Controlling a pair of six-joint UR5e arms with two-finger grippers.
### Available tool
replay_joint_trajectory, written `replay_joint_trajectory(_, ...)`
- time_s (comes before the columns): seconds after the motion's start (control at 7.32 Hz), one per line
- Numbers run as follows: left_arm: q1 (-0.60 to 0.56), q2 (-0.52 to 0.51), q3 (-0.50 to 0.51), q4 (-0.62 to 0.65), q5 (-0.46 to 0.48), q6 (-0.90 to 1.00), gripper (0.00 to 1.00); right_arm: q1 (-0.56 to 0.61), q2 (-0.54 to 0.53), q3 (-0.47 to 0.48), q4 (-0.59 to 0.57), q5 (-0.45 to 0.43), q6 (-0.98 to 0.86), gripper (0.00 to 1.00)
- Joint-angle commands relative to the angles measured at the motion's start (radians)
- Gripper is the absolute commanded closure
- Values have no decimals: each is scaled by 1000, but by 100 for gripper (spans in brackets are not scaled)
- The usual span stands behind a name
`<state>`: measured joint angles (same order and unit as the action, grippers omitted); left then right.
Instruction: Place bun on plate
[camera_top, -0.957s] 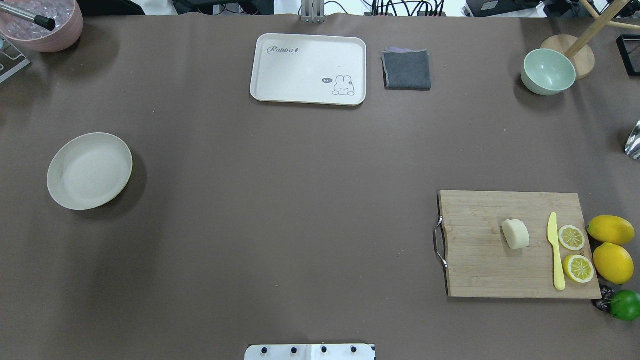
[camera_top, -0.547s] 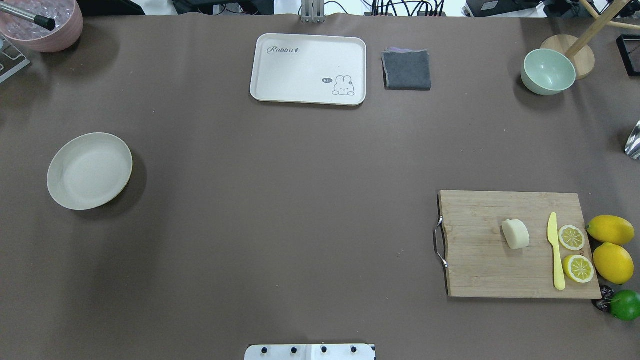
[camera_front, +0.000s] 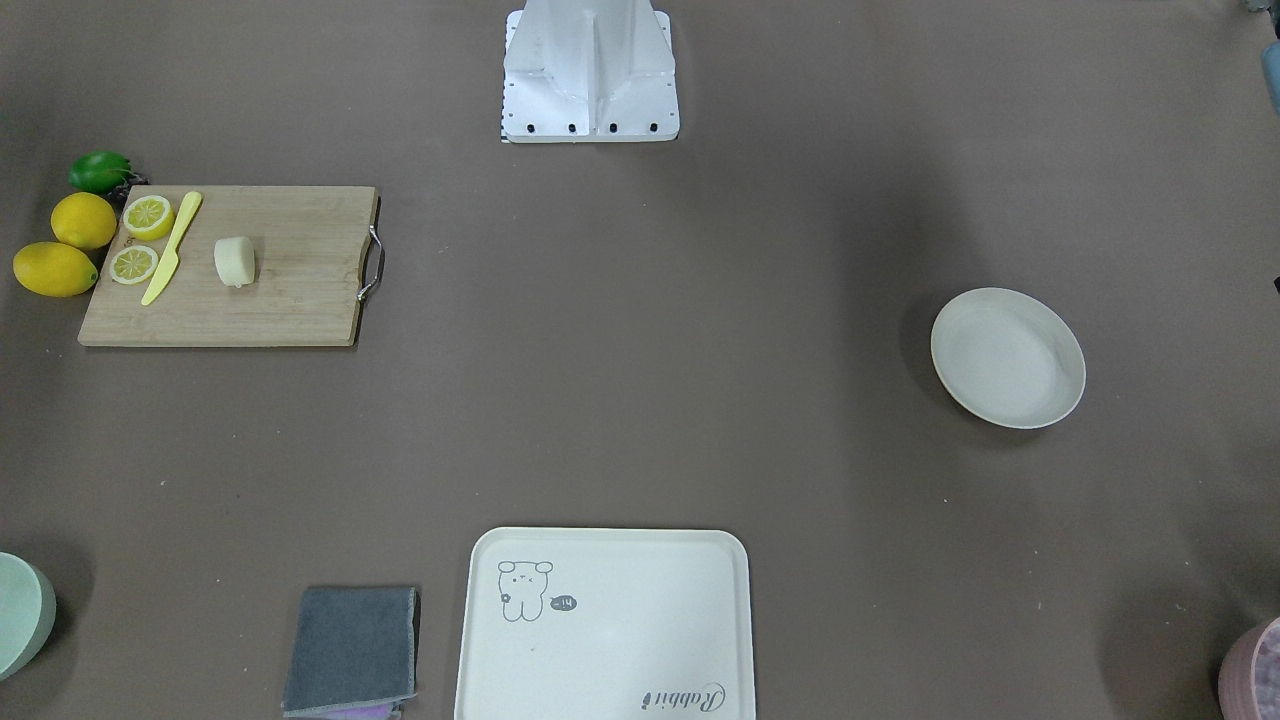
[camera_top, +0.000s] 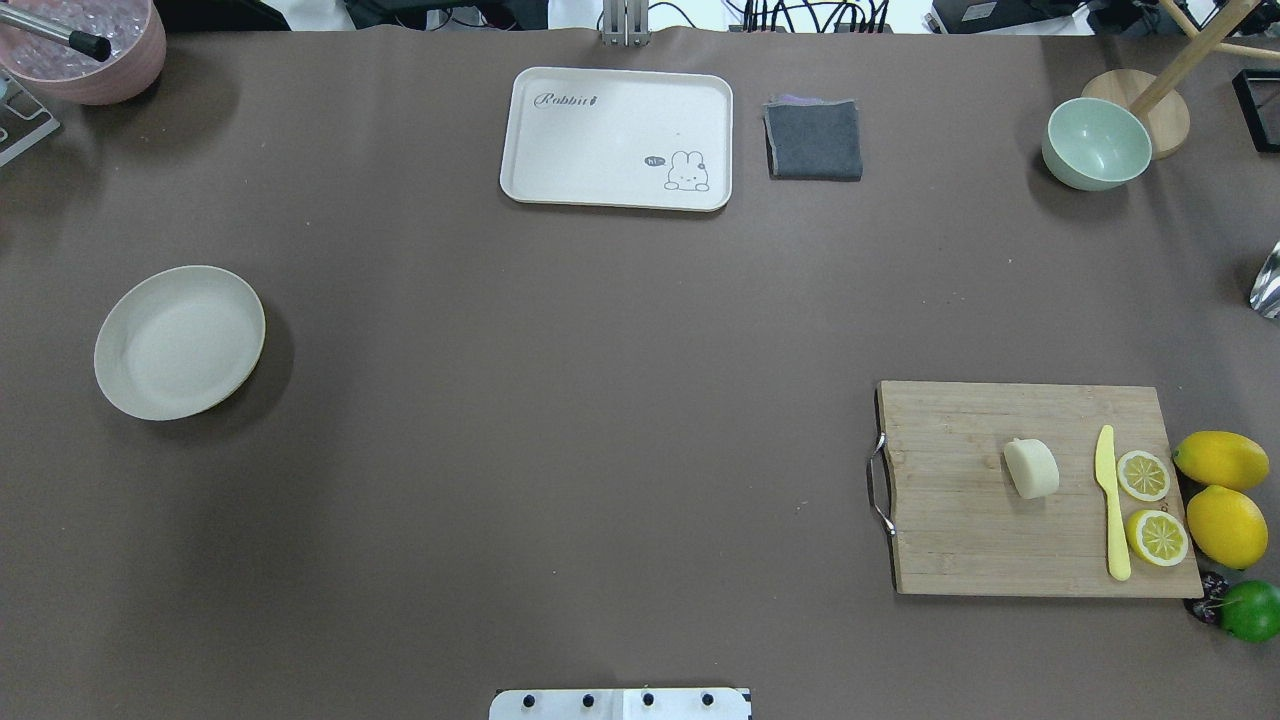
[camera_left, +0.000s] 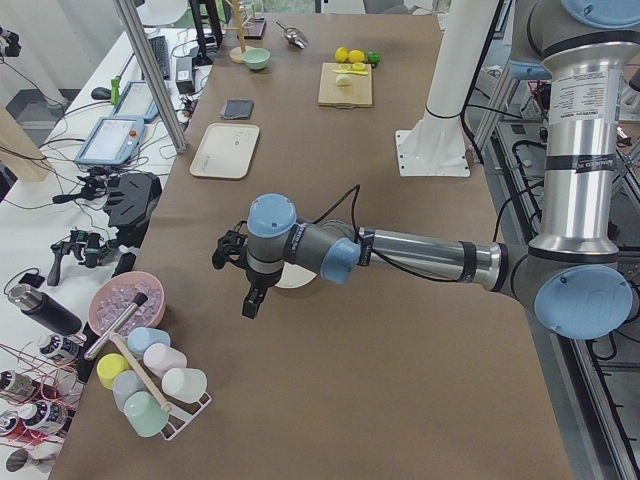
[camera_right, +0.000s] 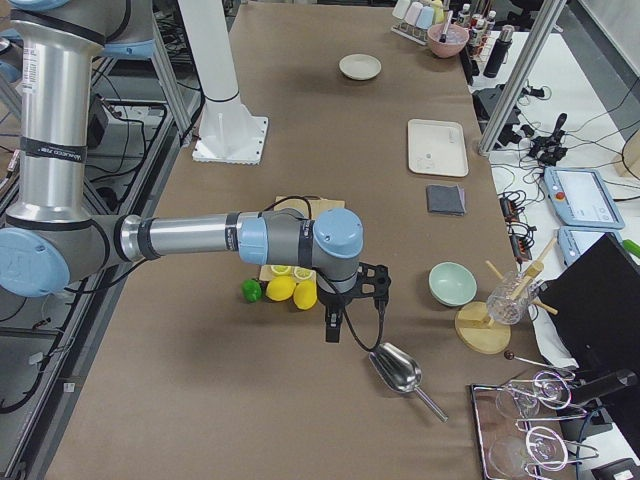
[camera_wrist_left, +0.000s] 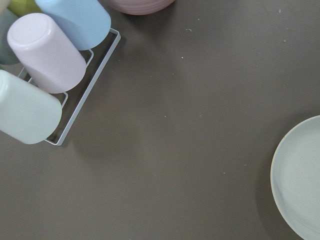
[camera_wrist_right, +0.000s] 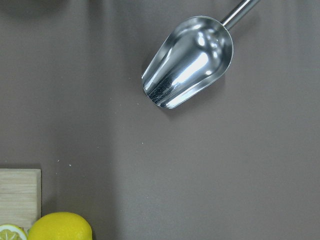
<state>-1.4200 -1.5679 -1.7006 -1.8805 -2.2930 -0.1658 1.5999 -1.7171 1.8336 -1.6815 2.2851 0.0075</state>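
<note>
Now | bun (camera_top: 1031, 468) on board (camera_top: 950, 520) | far frm R claw (camera_right: 332, 330), L claw (camera_left: 249, 306) | grips: both open

brown-covered table (camera_top: 600, 400), white side bench (camera_left: 30, 240) strewn with cables (camera_left: 75, 190), aluminium post (camera_left: 152, 75).

Overhead: from behind the base (camera_top: 620, 703) I look forward and down; plate (camera_top: 180, 342) left, board (camera_top: 950, 500) right.
Front-facing: I face the base from across, steeply down; same plate and board, sides swapped.
Exterior left: along the table (camera_left: 400, 400) from the rack (camera_left: 190, 417) end, left arm (camera_left: 420, 255) near.
Exterior right: from the scoop (camera_right: 395, 366) end, right arm (camera_right: 190, 237) near.
Left wrist: close, straight down on rack and plate rim.
Right wrist: close, straight down on scoop and board corner.
</note>
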Motion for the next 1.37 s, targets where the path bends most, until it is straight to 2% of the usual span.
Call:
replay_joint_trajectory(0.0, 97, 6, 31, -213, 3, -177, 2, 0, 5, 3, -1, 1, 0, 0)
replay_joint_trajectory(0.27, 172, 8, 100, -393, 10, -297, 2, -2, 7, 4, 3, 2, -1, 0)
replay_joint_trajectory(0.41, 221, 2, 151, -499, 50, -455, 2, -5, 7, 1, 19, 2, 0, 0)
replay_joint_trajectory(0.55, 277, -9, 212, -591, 76, -524, 2, -6, 8, 3, 20, 2, 0, 0)
replay_joint_trajectory(0.82, 308, -32, 297, -649, 105, -531, 2, -8, 14, 3, 20, 14, 0, 0)
replay_joint_trajectory(1.23, 361, -52, 329, -654, 106, -531, 2, -9, 17, 1, 20, 20, -1, 0)
